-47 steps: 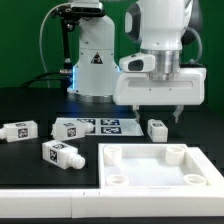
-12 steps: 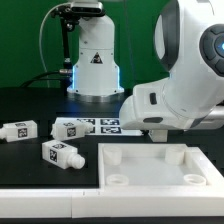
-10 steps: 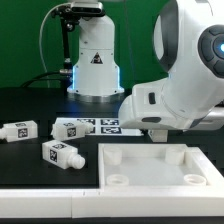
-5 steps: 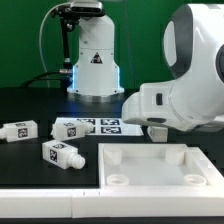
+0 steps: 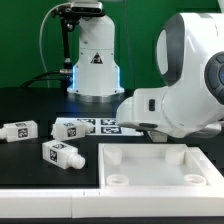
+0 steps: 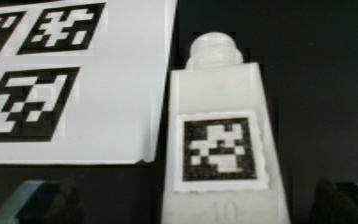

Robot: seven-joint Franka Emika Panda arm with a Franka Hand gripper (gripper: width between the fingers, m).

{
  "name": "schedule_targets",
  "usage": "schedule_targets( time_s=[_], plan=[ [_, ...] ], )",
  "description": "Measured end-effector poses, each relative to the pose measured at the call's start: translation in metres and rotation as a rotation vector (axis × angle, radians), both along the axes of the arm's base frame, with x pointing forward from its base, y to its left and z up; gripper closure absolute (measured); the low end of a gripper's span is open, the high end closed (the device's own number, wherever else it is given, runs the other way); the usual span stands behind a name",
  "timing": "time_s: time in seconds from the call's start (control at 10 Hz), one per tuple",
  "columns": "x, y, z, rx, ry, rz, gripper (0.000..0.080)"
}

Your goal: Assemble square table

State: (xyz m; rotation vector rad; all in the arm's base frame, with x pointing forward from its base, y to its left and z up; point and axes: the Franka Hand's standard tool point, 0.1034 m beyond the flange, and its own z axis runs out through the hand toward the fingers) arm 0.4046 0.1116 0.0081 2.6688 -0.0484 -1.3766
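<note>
In the wrist view a white table leg (image 6: 217, 120) with a black-and-white tag lies on the dark table beside the marker board (image 6: 69, 80). My gripper (image 6: 190, 203) is open, one dark finger (image 6: 34, 200) on each side of the leg's near end, touching nothing. In the exterior view the arm's body (image 5: 180, 100) hides the gripper and part of that leg. The white square table top (image 5: 135, 165), with raised rim and round corner sockets, lies at the front right. Three more legs lie to the exterior view's left: one (image 5: 20, 130), a second (image 5: 62, 153) and a third (image 5: 72, 127).
The white robot base (image 5: 92, 60) with its triangle sticker stands at the back, cables beside it. The marker board (image 5: 108, 125) lies in front of the base. A white strip (image 5: 50, 205) runs along the front edge.
The arm has swung and sunk lower over the table behind the table top. It now covers more of the leg that showed there half a second ago. The jaws stay wide.
</note>
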Motion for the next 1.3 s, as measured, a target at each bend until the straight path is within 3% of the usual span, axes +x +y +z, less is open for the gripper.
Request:
schedule_targets(
  time_s=[0.1, 0.2, 0.4, 0.5, 0.6, 0.8, 0.9, 1.0, 1.2, 1.3],
  plan=[
    [0.0, 0.0, 0.0, 0.0, 0.0, 0.0, 0.0276],
    [0.0, -0.001, 0.0, 0.0, 0.001, -0.001, 0.0276],
    [0.0, -0.001, 0.0, 0.0, -0.001, -0.002, 0.0515],
    [0.002, -0.001, 0.005, 0.005, -0.001, -0.007, 0.0515],
    [0.014, -0.005, 0.021, 0.031, 0.008, -0.028, 0.0515],
    [0.054, -0.014, 0.042, 0.099, -0.136, -0.045, 0.0515],
    [0.062, -0.013, 0.053, 0.115, -0.259, -0.029, 0.0514],
    [0.055, -0.012, 0.05, 0.117, -0.322, -0.03, 0.0514],
    [0.061, -0.012, 0.05, 0.125, -0.423, -0.027, 0.0514],
    [0.072, -0.011, 0.068, 0.141, -0.448, -0.031, 0.0514]
  ],
)
